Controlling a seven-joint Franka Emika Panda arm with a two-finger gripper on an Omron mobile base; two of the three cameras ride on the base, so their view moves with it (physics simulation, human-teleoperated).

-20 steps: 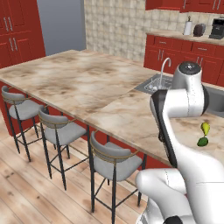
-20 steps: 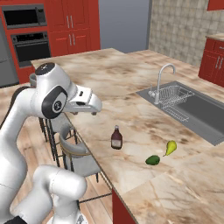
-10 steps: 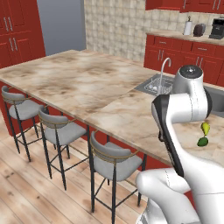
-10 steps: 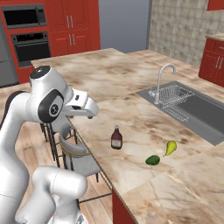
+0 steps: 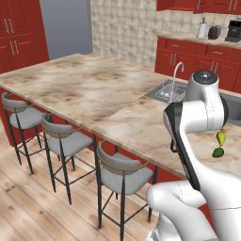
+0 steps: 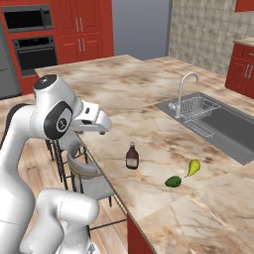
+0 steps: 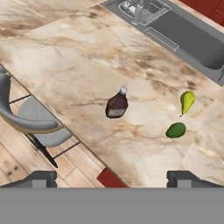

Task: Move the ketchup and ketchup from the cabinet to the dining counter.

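One ketchup (image 6: 132, 157) (image 7: 117, 104), a small dark red-brown bottle with a pale cap, stands upright on the dining counter (image 6: 149, 129) (image 5: 80, 89) (image 7: 65, 57) near its front edge. My gripper (image 6: 100, 127) (image 7: 113, 178) hangs open and empty above the counter's stool-side edge, well short of the bottle and higher than it. Both dark fingertips (image 7: 41, 178) stand far apart at the bottom of the hand view. Red wall cabinets (image 5: 207, 4) hang over the far worktop; I cannot tell which one is the task's cabinet.
A yellow pear (image 6: 194, 166) (image 7: 187, 101) and a green avocado (image 6: 173, 181) (image 7: 176, 130) lie right of the bottle. The steel sink (image 6: 223, 124) with its tap (image 6: 181, 94) is set in the counter beyond. Grey stools (image 5: 120, 172) line the near side.
The arm has drawn back slightly toward the base and the hand has dipped a little. The bottle has stayed in place and the jaws remain open.
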